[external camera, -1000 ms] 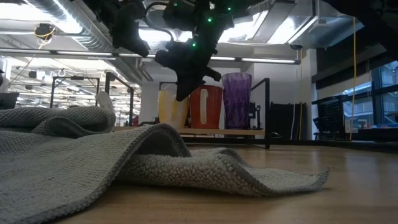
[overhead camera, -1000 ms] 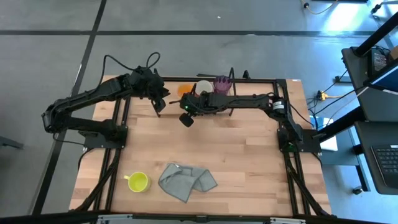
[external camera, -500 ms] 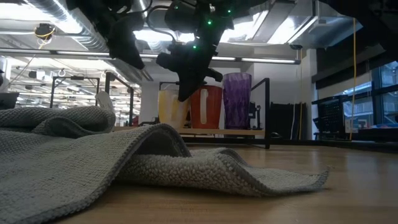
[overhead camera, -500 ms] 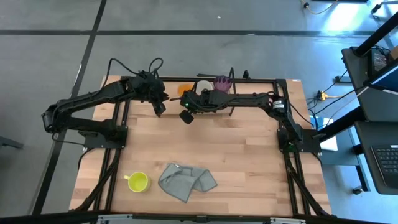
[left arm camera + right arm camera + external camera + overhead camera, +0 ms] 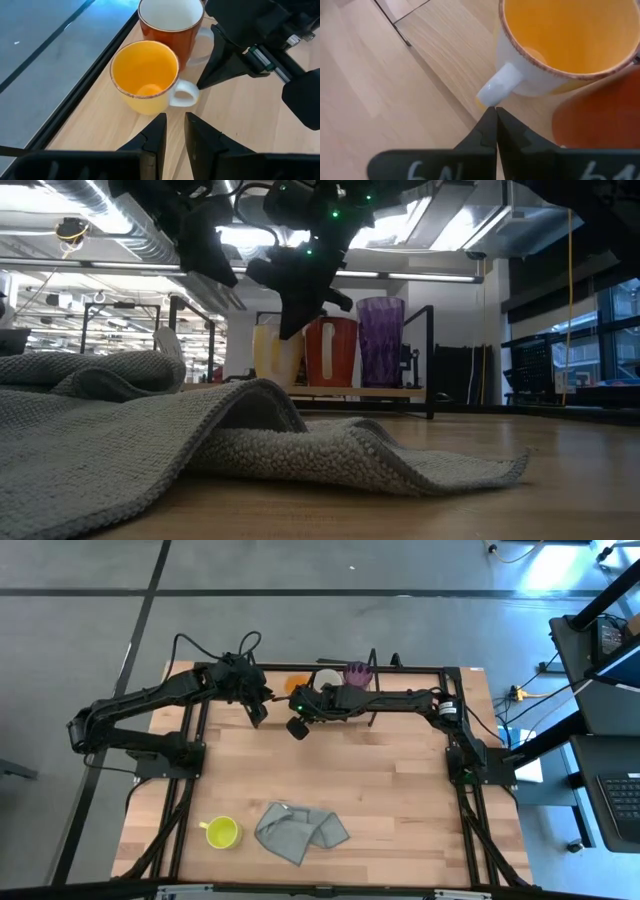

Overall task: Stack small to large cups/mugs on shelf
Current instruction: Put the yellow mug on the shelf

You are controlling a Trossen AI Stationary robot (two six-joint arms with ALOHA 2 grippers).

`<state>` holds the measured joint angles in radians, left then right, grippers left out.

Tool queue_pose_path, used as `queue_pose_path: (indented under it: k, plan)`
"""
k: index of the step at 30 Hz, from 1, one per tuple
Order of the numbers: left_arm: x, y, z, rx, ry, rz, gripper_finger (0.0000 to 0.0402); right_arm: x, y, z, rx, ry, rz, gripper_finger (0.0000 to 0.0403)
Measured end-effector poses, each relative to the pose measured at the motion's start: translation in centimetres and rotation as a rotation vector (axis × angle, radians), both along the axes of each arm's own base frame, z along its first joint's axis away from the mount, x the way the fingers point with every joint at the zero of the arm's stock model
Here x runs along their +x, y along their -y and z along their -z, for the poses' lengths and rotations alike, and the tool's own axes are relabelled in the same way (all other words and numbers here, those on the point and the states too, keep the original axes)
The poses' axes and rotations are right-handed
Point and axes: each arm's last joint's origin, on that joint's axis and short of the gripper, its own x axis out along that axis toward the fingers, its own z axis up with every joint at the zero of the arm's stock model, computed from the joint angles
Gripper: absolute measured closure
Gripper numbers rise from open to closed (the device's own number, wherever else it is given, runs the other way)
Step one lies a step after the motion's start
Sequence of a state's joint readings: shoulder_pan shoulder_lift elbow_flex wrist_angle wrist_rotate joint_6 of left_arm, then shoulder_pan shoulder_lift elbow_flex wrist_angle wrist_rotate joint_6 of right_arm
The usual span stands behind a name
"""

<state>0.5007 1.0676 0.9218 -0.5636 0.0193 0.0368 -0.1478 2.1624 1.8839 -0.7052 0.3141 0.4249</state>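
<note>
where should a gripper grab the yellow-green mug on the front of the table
Grip the yellow-green mug by its rim wall, coming from above. It stands upright and open, apart from the grey cloth, and its handle points away from the cloth.

Light wooden table [image 5: 380, 790] carries a low black wire-frame shelf with wooden base [image 5: 400, 392] at the far edge, holding a yellow mug [image 5: 145, 77], a red-and-white mug [image 5: 170, 22] and a translucent purple tumbler [image 5: 381, 342] in a row. Near edge: a yellow-green mug [image 5: 222, 832], with a crumpled grey cloth [image 5: 300, 832] just beside it.
</note>
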Motion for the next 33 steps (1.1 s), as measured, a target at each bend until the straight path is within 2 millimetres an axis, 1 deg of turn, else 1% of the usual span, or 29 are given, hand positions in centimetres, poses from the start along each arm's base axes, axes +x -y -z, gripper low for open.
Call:
queue_pose_path:
  k: [10,14,16,20,23,25,28,30,33]
  plan:
    - [0.0,0.0,0.1,-0.003,-0.005,0.000,0.0340,-0.1,0.0,0.0,0.001,-0.010,-0.005,0.0399]
    - [-0.4,0.2,0.5,-0.032,-0.055,0.000,0.0340,-0.3,-0.4,-0.4,0.046,0.001,-0.013,0.0399]
    - [-0.8,0.4,0.5,-0.059,-0.097,-0.003,0.0340,-0.5,-0.9,-1.3,0.052,0.019,-0.030,0.0394]
    - [-1.4,1.3,-0.5,-0.083,-0.116,0.006,0.0340,-1.1,-2.7,-3.3,0.055,0.050,-0.071,0.0377]
    - [-1.8,2.4,-0.8,-0.155,-0.142,0.061,0.0340,-2.0,-3.9,-5.1,0.078,0.080,-0.098,0.0365]
    - [-1.9,3.3,-0.9,-0.240,-0.149,0.119,0.0340,-2.7,-4.4,-6.3,0.112,0.094,-0.090,0.0357]
    - [-2.1,5.0,-0.9,-0.344,-0.221,0.175,0.0340,-3.8,-5.3,-7.8,0.147,0.118,-0.066,0.0344]
    - [-2.3,6.2,-1.1,-0.363,-0.279,0.166,0.0340,-4.4,-5.9,-8.9,0.157,0.144,-0.066,0.0336]
    - [-3.3,7.8,-1.4,-0.357,-0.414,0.116,0.0340,-5.0,-7.2,-10.1,0.174,0.180,-0.077,0.0322]
